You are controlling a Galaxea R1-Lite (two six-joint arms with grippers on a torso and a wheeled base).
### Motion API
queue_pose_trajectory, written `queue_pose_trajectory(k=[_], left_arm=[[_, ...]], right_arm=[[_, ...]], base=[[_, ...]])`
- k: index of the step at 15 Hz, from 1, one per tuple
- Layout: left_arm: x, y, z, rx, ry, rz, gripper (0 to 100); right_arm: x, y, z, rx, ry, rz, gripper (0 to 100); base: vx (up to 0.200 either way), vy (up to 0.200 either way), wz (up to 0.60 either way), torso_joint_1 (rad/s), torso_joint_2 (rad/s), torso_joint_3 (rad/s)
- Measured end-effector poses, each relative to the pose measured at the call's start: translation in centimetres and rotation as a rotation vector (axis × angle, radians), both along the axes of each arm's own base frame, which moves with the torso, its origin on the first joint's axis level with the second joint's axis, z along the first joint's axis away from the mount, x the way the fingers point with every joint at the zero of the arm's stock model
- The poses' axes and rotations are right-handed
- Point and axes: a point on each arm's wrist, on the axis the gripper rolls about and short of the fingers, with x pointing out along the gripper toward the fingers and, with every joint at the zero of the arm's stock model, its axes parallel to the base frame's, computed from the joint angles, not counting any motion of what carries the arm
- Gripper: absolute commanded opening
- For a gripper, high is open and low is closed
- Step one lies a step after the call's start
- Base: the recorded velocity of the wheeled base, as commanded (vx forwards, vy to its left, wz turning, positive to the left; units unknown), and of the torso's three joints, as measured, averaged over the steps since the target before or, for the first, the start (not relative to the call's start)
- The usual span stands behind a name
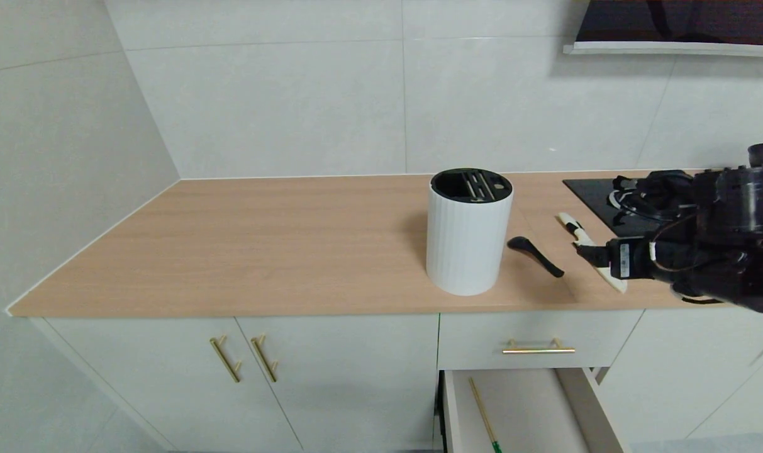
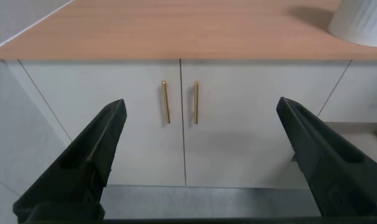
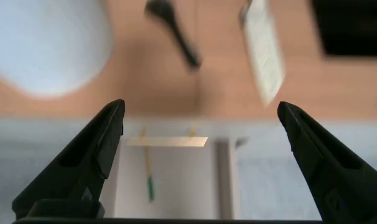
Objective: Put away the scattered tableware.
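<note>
Utensil holder (image 1: 468, 239): white, ribbed, upright on countertop (image 1: 261, 251); the head view gives its slotted black top.
Black spoon (image 1: 535, 253): lying just beside the holder, on its hob (image 1: 598, 198) side.
White knife (image 1: 592, 251): lying beyond the spoon.
Chopstick (image 3: 148, 168): in open drawer (image 3: 182, 186) below the holder, per the right wrist view.
Right gripper (image 3: 201, 107): spread wide, empty, above the counter edge.
Left gripper (image 2: 200, 102): spread wide, empty, facing cabinet doors (image 2: 238, 124).

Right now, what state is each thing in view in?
white holder: upright on the counter, nothing sticking out
black spoon: lying flat on the counter
white knife: lying flat on the counter, not gripped
lower drawer: open, chopsticks inside
upper drawer: shut
cabinet doors: shut
left gripper: open, empty
right gripper: open, empty
</note>
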Motion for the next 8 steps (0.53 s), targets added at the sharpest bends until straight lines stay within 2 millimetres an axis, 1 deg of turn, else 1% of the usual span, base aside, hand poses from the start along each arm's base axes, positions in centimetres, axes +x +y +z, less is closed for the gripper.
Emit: queue_pose_trajectory(k=[2, 3, 4, 6, 8], left_arm=[[0.0, 0.0, 0.0, 0.000, 0.000, 0.000, 100], [0.0, 0.0, 0.0, 0.000, 0.000, 0.000, 100], [0.0, 0.0, 0.0, 0.000, 0.000, 0.000, 100], [0.0, 0.0, 0.0, 0.000, 0.000, 0.000, 100], [0.0, 0.0, 0.0, 0.000, 0.000, 0.000, 100]], right_arm=[[1.8, -0.7, 1.2, 0.024, -0.043, 0.078, 100], [2.7, -0.9, 1.3, 0.029, -0.050, 0.093, 100], [3.5, -0.9, 1.1, 0.032, -0.049, 0.101, 100], [4.9, -0.5, -0.1, 0.053, -0.035, 0.166, 100], [6.0, -0.2, -1.3, 0.066, -0.047, 0.218, 100]], base=[[0.000, 0.000, 0.00, 0.000, 0.00, 0.000], [0.000, 0.000, 0.00, 0.000, 0.00, 0.000], [0.000, 0.000, 0.00, 0.000, 0.00, 0.000], [0.000, 0.000, 0.00, 0.000, 0.00, 0.000], [0.000, 0.000, 0.00, 0.000, 0.00, 0.000]])
